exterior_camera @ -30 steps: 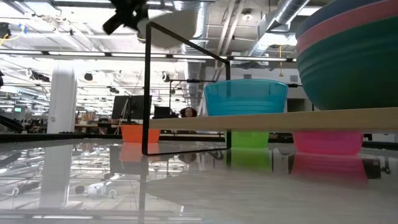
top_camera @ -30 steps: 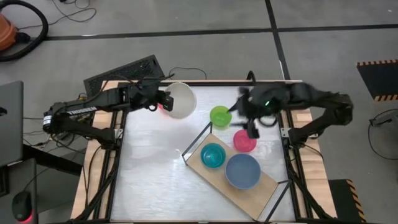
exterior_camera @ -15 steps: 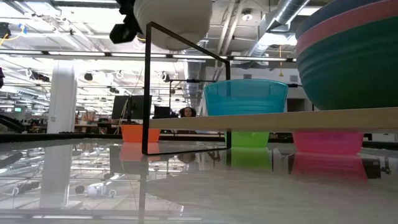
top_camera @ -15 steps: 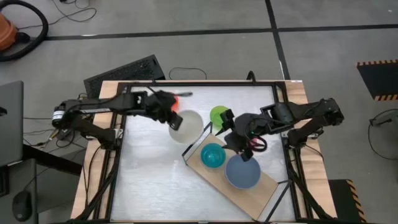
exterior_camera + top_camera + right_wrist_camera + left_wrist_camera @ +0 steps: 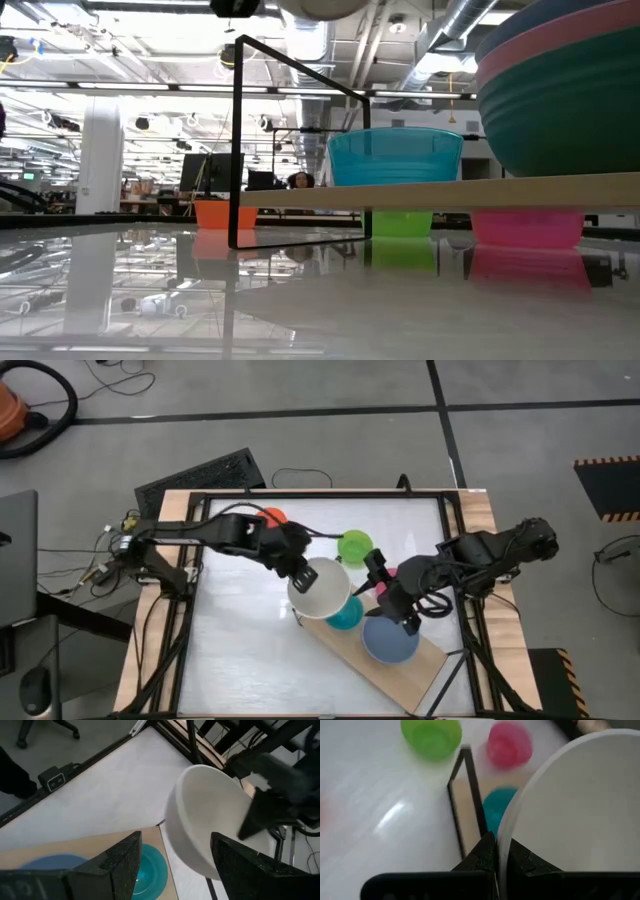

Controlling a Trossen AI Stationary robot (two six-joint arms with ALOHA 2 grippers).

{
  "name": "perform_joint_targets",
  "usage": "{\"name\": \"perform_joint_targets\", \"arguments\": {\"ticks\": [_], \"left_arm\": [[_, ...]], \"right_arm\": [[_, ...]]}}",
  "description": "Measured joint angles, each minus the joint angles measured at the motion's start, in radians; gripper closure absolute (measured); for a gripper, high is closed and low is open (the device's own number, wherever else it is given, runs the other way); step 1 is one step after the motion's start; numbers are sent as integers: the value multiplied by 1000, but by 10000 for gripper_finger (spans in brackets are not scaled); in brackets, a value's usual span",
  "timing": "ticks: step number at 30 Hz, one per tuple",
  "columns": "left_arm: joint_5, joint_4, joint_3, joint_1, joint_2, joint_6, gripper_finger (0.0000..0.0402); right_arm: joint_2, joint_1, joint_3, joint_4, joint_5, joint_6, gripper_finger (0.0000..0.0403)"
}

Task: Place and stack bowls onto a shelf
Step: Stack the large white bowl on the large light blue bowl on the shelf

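My left gripper (image 5: 303,574) is shut on the white bowl (image 5: 321,589) and holds it in the air over the shelf's left end, partly above the cyan bowl (image 5: 347,614). The cyan bowl stands on the light-wood shelf (image 5: 330,635), beside a stack with a blue bowl (image 5: 390,639) on top. The low view shows that stack (image 5: 560,80) as blue over pink over dark green. My right gripper (image 5: 384,593) is open and hovers between the cyan bowl and the stack. The lime bowl (image 5: 355,546), a pink bowl (image 5: 527,228) and a red-orange bowl (image 5: 272,517) stand on the table. My left gripper pinches the white bowl's rim (image 5: 501,851), one finger inside the bowl and one outside. The fingers come from the table's left side, slanting down. The bowl is lifted clear with its opening upward; only its underside (image 5: 320,8) shows in the low view.
The shelf's thin black frame (image 5: 318,582) rises at its left end, just under the white bowl. The table's black rails (image 5: 196,610) run along its edges. Bare white tabletop (image 5: 245,650) lies left of the shelf. My right arm (image 5: 480,555) reaches in from the right edge.
My left gripper has carried the white bowl from the table's far-left part toward the right and near side, until it is over the shelf's left end. My right gripper has moved from beside the lime bowl toward the near edge, over the shelf.
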Motion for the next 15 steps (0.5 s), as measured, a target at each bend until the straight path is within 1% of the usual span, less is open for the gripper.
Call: {"name": "perform_joint_targets", "arguments": {"ticks": [5,11,15], "left_arm": [[4,-202,215,-16,142,31,401],[18,-201,394,-24,226,50,401],[21,-201,453,-33,263,49,401]], "right_arm": [[-2,28,0,-10,-1,-5,139],[5,59,0,-36,-2,-6,139],[9,67,0,-37,-1,-2,139]]}}
